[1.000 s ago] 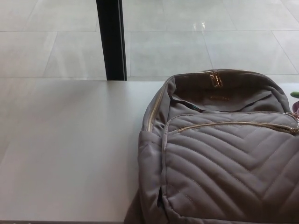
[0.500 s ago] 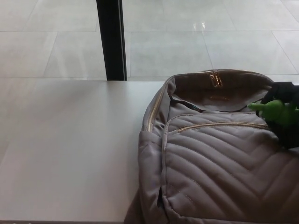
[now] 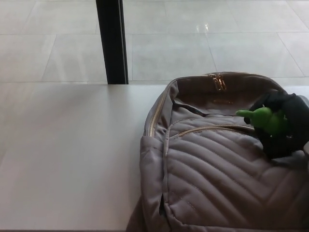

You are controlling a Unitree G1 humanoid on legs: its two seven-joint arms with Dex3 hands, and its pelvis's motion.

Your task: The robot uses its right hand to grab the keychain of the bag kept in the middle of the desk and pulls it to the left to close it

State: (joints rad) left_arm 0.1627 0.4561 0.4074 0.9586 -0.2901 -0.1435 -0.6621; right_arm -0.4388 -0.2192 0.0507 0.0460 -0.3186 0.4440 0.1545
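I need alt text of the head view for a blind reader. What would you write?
A black right hand, with a green object at its front, is over the upper right of a grey quilted backpack on a white desk.

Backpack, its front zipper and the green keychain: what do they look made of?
Backpack: soft fabric, taupe, matte, with quilted chevron stitching and slack folds. Front zipper: gold-toned teeth that glint, likely metal, possibly coated plastic. Green keychain, in the right hand: smooth bright green, probably rubber or plastic; too blurred to be sure.
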